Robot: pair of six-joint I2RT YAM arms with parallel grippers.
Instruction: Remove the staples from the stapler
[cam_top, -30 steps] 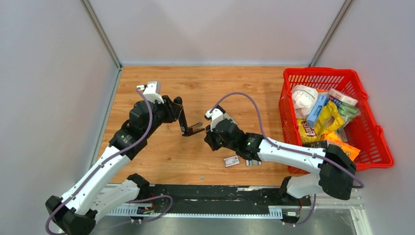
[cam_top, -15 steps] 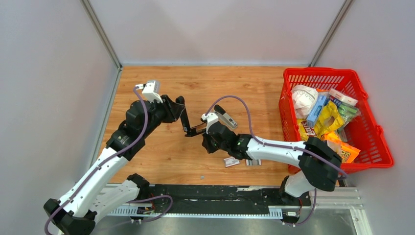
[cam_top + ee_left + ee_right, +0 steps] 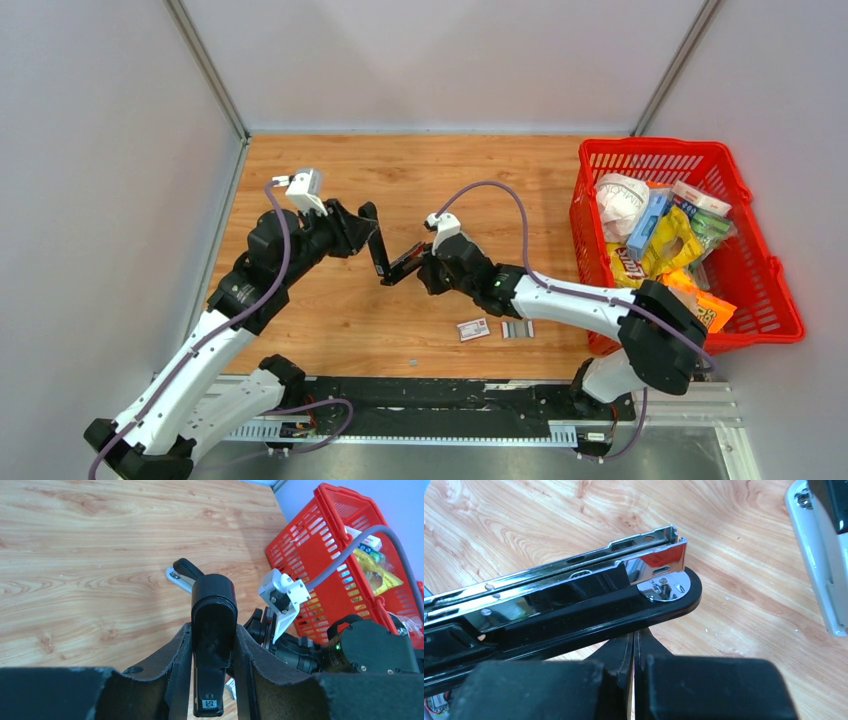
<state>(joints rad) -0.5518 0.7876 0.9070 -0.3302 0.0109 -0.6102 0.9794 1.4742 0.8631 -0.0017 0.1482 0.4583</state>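
Obs., workcell, both arms over the wooden table (image 3: 480, 170).

- Stapler (image 3: 574, 612): off the table, hinged wide open, shared between the two arms at mid-table.
- Left gripper (image 3: 212, 645): jaws clamped on the stapler's black top arm. One finger (image 3: 176, 665) presses each side, and the arm's rounded end sticks out past the tips.
- Right gripper (image 3: 634, 647): jaws pressed together, only a hairline between them. The tips run in behind the stapler's black base, so I cannot tell whether they touch it.
- Chrome magazine: lies along the base, channel side toward the right wrist camera, with a red reflection at its front end. Cannot tell whether any staples sit inside it.
- Staples (image 3: 517, 329): a short grey ribbed strip flat on the table near the front edge, below the right forearm in the top view and well apart from the stapler.
- Small red-and-white box (image 3: 473, 329): just left of the strip, not touching it.
- Grey-based tool with a black top (image 3: 824, 570): rests on the wood just beyond the stapler's front end. Type unclear.
- Red basket (image 3: 655, 146): stands at the table's right side, filled with snack packets and wrapped items.
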